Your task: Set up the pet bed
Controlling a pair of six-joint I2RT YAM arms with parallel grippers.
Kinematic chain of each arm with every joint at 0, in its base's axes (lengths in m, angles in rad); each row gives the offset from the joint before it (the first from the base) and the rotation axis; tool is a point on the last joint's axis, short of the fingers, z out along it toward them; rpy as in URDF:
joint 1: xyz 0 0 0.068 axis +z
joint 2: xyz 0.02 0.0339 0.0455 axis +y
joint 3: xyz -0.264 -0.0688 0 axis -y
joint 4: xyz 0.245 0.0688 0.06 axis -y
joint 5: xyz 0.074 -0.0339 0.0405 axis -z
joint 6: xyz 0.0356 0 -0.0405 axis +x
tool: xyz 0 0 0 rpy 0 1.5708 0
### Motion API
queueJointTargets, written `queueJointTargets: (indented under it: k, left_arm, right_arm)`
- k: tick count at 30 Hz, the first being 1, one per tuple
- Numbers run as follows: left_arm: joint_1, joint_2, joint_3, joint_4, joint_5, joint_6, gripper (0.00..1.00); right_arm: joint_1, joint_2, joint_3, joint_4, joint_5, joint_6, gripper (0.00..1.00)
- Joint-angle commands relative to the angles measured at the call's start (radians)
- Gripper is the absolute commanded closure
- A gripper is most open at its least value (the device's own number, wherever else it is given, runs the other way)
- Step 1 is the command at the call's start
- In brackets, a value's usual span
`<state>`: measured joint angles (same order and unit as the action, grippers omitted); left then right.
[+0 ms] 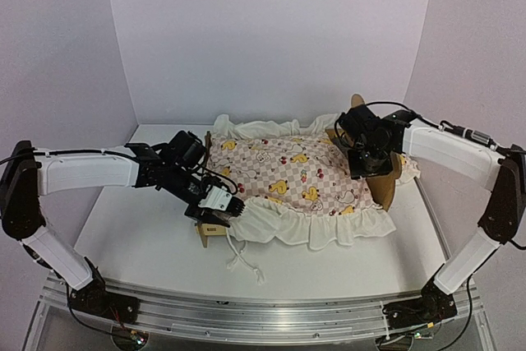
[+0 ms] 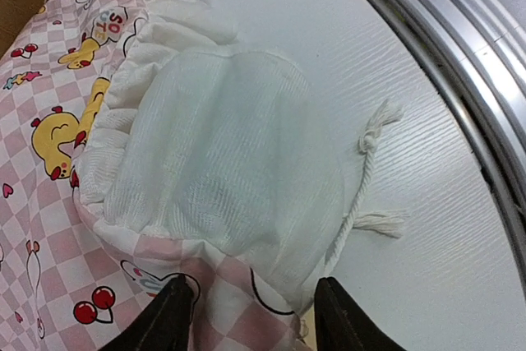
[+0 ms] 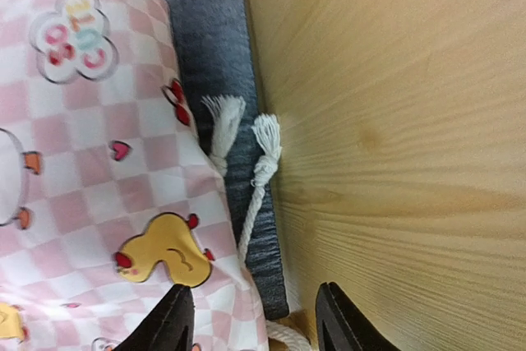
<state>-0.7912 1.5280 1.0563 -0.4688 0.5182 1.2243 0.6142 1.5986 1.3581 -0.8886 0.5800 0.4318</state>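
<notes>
Left gripper point(image 2: 251, 328): fingers spread, with the near-left corner of one pink checked duck quilt point(image 2: 49, 121) lying between them and nothing pinched. The quilt's cream ruffle point(image 2: 222, 145) spills onto the white table point(image 2: 411, 55). One white cord point(image 2: 370, 131) lies on the table beside the ruffle; two frayed ends counted.

Right gripper point(image 3: 255, 322): fingers likewise spread, hovering at the headboard end, holding nothing. Below it are the light-wood headboard point(image 3: 394, 121), a strip of dark grey fabric base point(image 3: 214, 55), and two knotted cord ends point(image 3: 265, 137) lying on that strip.

One pet bed point(image 1: 388, 191) stands mid-table between the two arms, with the quilt draped over nearly all of it. One wooden leg point(image 1: 203, 236) shows at the near-left corner.
</notes>
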Motion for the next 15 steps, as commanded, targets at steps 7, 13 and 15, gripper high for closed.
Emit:
queueJointTargets:
  k: [7,13,15]
  left_arm:
    - [0.0,-0.021,-0.03,0.035,-0.076,-0.029,0.98]
    - [0.105,-0.015,0.054,-0.16,0.025,0.096,1.0]
    - [0.14,-0.012,0.073,-0.229,0.047,0.172,1.0]
  right_arm:
    - [0.16,-0.071,-0.034,-0.051,-0.33,-0.103,0.4]
    - [0.098,-0.056,-0.183,-0.012,-0.224,0.006,0.56]
    - [0.066,-0.049,-0.213,0.027,-0.2,0.02,0.59]
